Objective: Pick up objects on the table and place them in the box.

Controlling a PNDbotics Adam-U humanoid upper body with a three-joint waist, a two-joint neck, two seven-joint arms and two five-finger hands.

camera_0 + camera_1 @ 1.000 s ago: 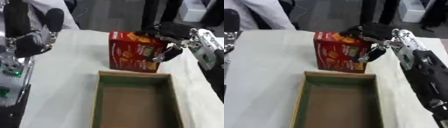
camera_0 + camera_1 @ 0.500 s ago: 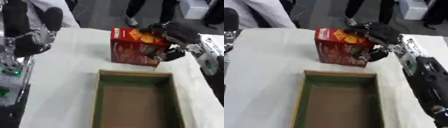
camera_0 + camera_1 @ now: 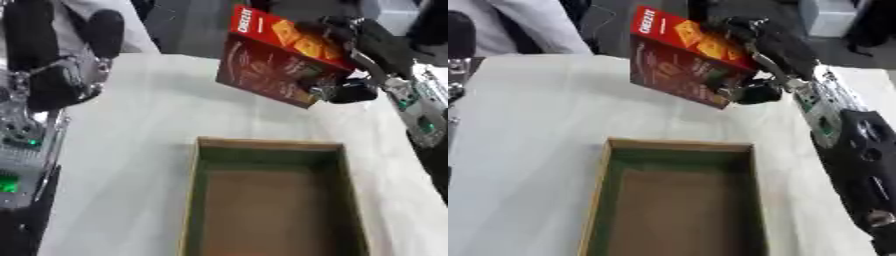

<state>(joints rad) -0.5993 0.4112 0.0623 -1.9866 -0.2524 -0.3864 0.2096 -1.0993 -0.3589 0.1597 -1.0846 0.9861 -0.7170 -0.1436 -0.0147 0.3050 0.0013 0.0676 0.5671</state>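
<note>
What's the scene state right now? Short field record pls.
held item: red cracker box, tilted, lifted off the table
holder: right hand, fingers over the top edge, thumb on the front face
left hand: open and empty, at the left edge
container: open cardboard box, nothing visible inside
relation: cracker box is beyond the cardboard box's far rim, not yet over the opening
surface: white table
task status: item picked up, not yet placed
</note>
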